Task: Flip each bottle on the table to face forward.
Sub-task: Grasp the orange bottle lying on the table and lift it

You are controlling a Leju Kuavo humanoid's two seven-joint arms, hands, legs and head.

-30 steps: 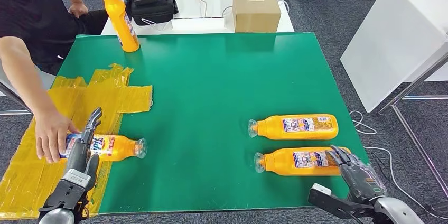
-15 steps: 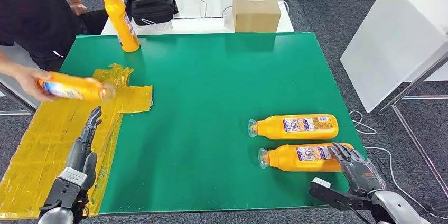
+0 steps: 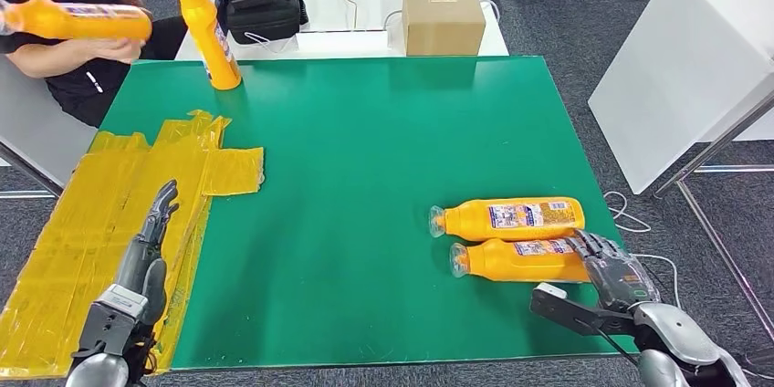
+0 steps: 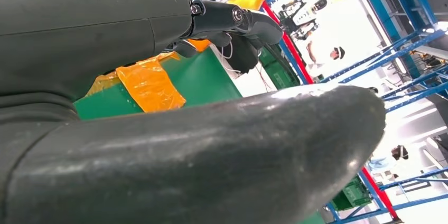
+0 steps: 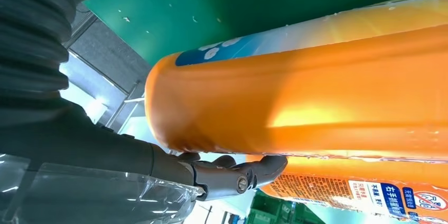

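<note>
— Where the green table (image 3: 365,177) meets the bottom of the frame, what are the hands doing?
— At lower right, the right hand (image 3: 613,276) rests its open fingers (image 5: 232,174) against the base of the near bottle (image 3: 520,261), which lies on its side. At lower left, the left hand (image 3: 146,255) holds nothing, fingers stretched out over the yellow tape patch (image 3: 109,223).
— And farther up?
— A second bottle (image 3: 508,218) lies just beyond the near one, almost touching, label up. At upper left a third bottle (image 3: 208,33) stands upright at the table's far edge, and a person (image 3: 64,31) holds a fourth bottle (image 3: 78,20) level in the air. A cardboard box (image 3: 443,15) sits behind, top centre.
</note>
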